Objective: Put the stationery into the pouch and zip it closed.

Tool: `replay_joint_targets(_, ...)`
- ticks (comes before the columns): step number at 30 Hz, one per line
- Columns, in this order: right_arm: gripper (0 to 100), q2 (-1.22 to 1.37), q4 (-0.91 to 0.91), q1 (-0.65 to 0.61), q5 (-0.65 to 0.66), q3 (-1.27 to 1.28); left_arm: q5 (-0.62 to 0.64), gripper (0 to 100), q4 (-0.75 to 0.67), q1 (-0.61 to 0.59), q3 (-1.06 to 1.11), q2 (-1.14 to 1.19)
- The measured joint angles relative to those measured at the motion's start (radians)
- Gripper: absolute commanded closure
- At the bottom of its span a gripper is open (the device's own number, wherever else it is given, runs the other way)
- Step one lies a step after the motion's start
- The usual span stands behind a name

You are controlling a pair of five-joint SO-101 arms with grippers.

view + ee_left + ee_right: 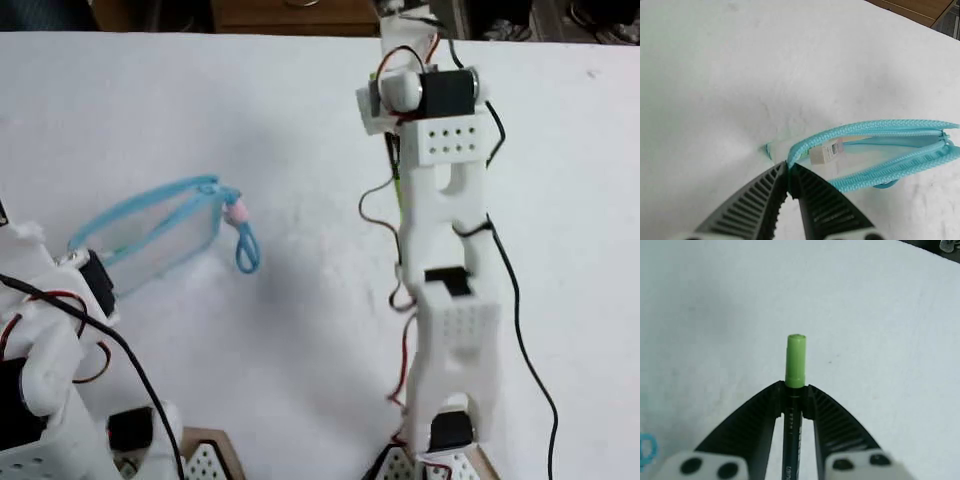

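The pouch [150, 235], clear with a turquoise zip [890, 167], lies flat on the white table [250, 130], to the left of middle in the high view. Its mouth gapes open and its looped zip pull [245, 245] trails off the far end.

The left gripper [788, 167] is closed tight on the pouch's edge at the corner beside a small white block [826, 153]. Judging by that grip, its purpose is to pin the pouch and hold the mouth apart so something can slide in.

Well apart from the pouch, the right gripper [794, 387] is clamped around a pen [795, 360]. The pen runs lengthwise between the fingers with its green cap poking out past the tips, a hold that probably suits feeding it in end-first. The zip is not yet drawn shut.
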Motion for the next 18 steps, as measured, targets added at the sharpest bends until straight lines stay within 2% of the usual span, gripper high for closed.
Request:
replay_joint_targets(10, 98.1, -0.690, 0.002, -0.143, -0.224, 0.806, 0.000, 98, 0.000, 0.000, 0.000, 0.000)
replay_joint_targets(14, 98.1, -0.891, -0.011, -0.224, -0.262, 1.094, 0.000, 98, 0.000, 0.000, 0.000, 0.000)
replay_joint_targets(18, 98.1, -1.016, -0.117, -0.310, -0.282, 1.324, 0.000, 98, 0.000, 0.000, 0.000, 0.000)
